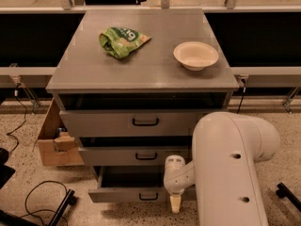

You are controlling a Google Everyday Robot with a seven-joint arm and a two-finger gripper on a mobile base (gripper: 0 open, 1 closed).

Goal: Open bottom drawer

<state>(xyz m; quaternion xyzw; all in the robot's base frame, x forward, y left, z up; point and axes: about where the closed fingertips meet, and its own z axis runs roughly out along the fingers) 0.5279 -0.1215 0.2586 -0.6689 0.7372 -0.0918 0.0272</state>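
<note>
Cream pincer (175, 204), state indiscernible, beside the black loop handle (148, 197) of the grey metal bottom drawer (117, 195), ajar

Setting: robot lab or test bay, by my reading. Evidence: speckled floor (28, 173), grey metal cabinet (141, 74), loose cables (40, 197), open cardboard box (51, 147), metal rails (28, 72) behind. My hand (175, 205) hangs low by the bottom drawer (122, 195).
</note>
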